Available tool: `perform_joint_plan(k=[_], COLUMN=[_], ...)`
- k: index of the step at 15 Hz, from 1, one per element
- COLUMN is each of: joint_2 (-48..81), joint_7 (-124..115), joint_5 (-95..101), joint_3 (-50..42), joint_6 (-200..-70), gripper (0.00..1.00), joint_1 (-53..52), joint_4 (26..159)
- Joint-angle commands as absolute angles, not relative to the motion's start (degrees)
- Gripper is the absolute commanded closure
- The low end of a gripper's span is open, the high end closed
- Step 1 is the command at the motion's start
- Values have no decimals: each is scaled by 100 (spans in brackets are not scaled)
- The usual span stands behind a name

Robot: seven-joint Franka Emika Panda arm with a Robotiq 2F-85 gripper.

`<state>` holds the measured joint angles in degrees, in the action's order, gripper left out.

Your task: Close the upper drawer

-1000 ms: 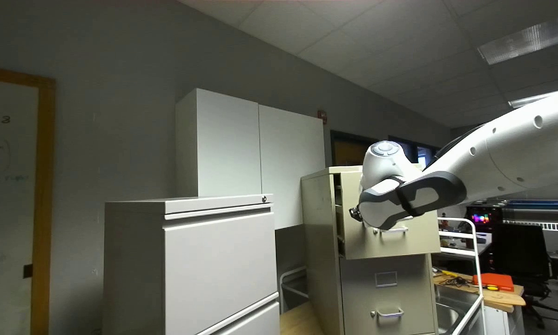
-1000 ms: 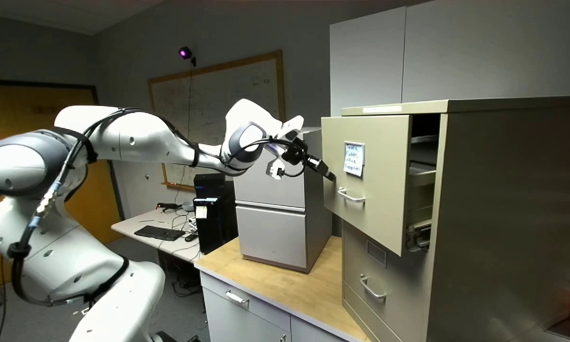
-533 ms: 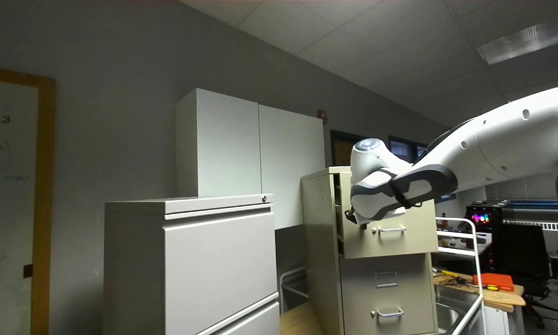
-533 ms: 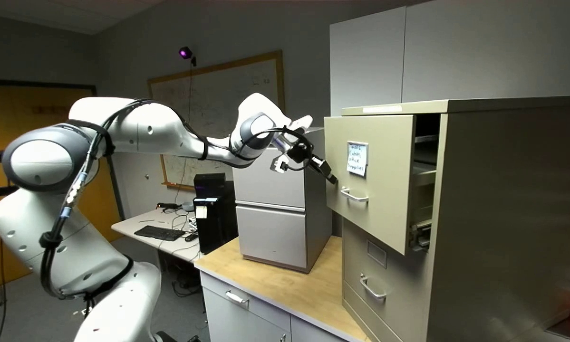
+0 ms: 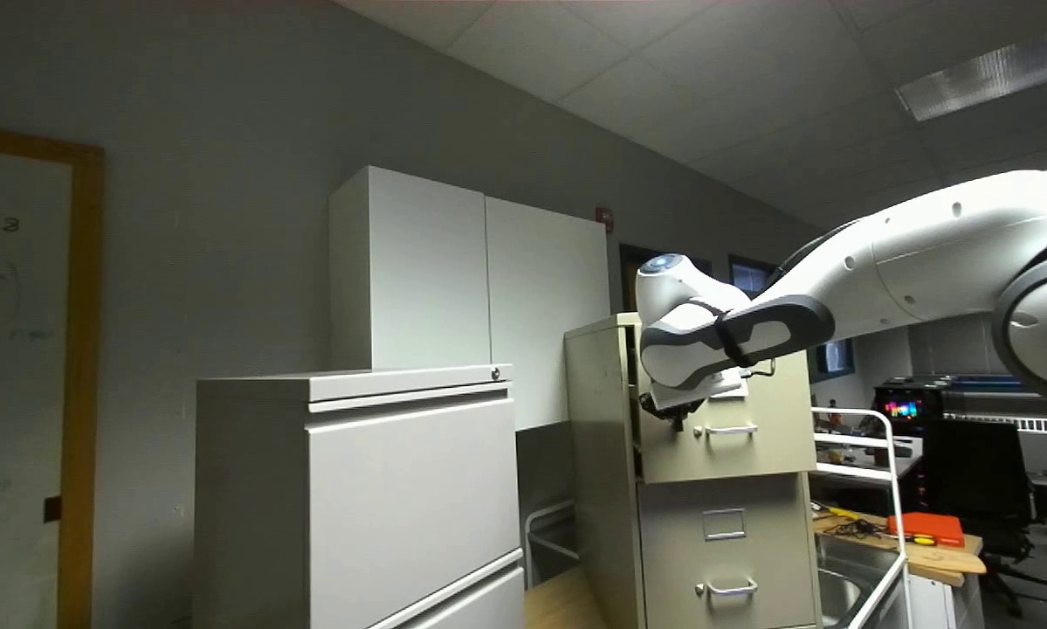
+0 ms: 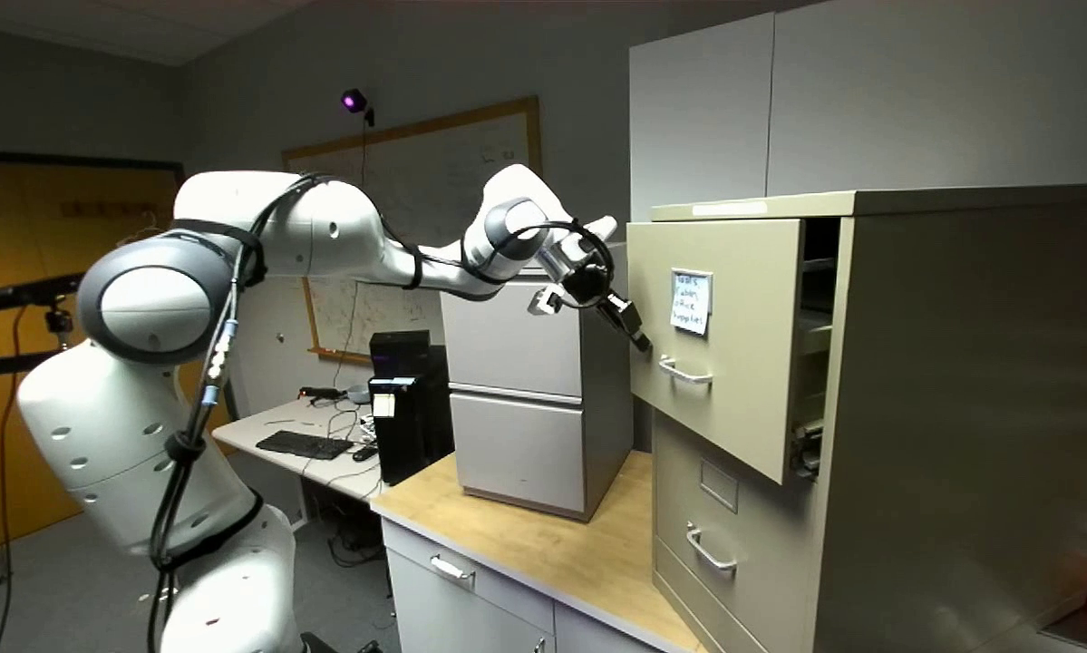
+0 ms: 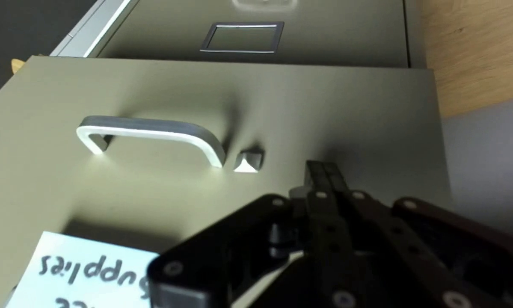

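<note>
Jutting partway out, the upper drawer (image 6: 732, 349) is beige.

one robot arm (image 6: 344, 231) carries one gripper (image 7: 324, 167), which has two fingers (image 7: 315, 175). both exterior views show one beige filing cabinet (image 6: 951, 408). it has one upper drawer (image 6: 738, 340), with one handle (image 7: 140, 127), one lock knob (image 7: 247, 163) and one white note (image 6: 690, 301), and one second drawer (image 5: 726, 557), with one lower handle (image 5: 733, 591), one lower knob (image 5: 700, 590) and one label frame (image 7: 277, 37); how many drawers lie under that cannot be told. one light-grey cabinet (image 5: 331, 489) shows two drawer fronts (image 6: 518, 449). one white wall cupboard (image 5: 547, 306) has two doors (image 5: 427, 266). there is one whiteboard (image 6: 434, 163), and in an exterior view there are one keyboard (image 6: 304, 444), one mouse (image 6: 365, 452) and one small purple-lit device (image 6: 354, 101).
</note>
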<state>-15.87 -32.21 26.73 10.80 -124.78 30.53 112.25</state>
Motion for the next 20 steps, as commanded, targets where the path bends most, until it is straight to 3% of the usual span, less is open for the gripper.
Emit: perform_joint_plan(k=[1,9,20], joint_2=[-393,345,1227], joint_7=[-3358,-3084,-2664], joint_5=[2850,2403,1702], joint_3=[453,-468,-991], joint_6=[-12552,-11853,-11185], gripper=[100,100,100], joint_1=[2397,1585,1336], joint_4=[10155,9058,7708])
